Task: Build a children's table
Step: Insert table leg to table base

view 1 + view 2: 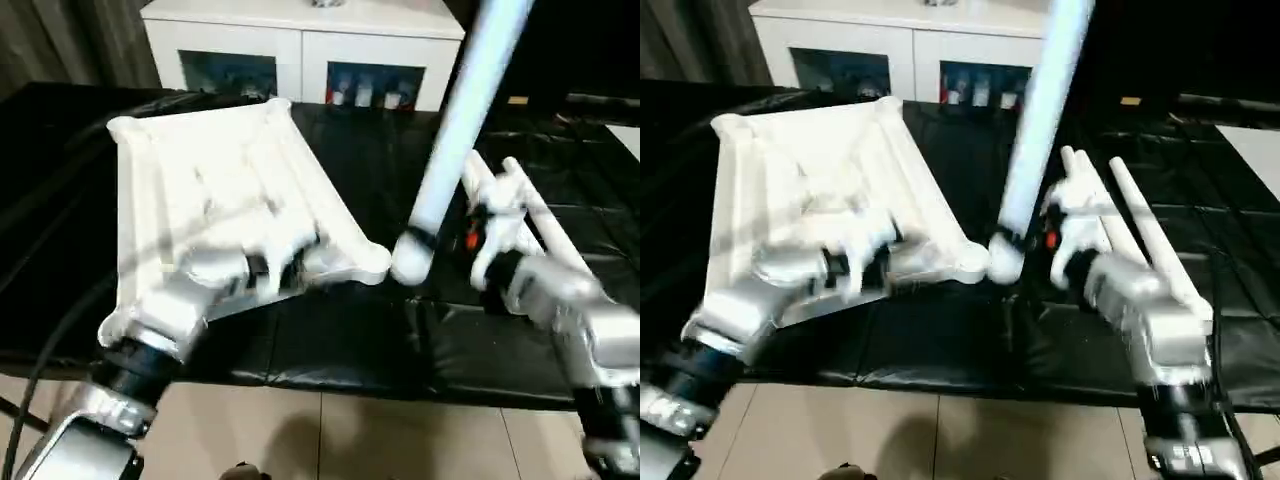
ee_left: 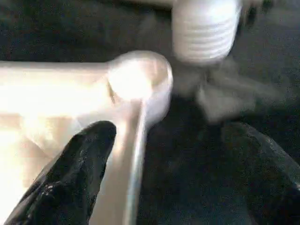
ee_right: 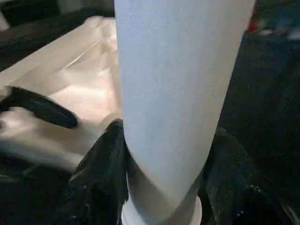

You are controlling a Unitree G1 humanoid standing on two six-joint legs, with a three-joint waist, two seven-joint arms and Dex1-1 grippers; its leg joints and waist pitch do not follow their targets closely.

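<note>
Leg point(image 1: 470, 120) in right pincer point(image 3: 161, 187) nears tabletop point(image 1: 200, 180) corner socket point(image 2: 138, 79).

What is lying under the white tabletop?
The tabletop lies ribs-up on a black padded surface, which shows all around it. The part directly beneath is covered, so anything else there cannot be seen.

Legible text, labels, brands, numbers, signs: none. No marking can be read on any surface in any view.
</note>
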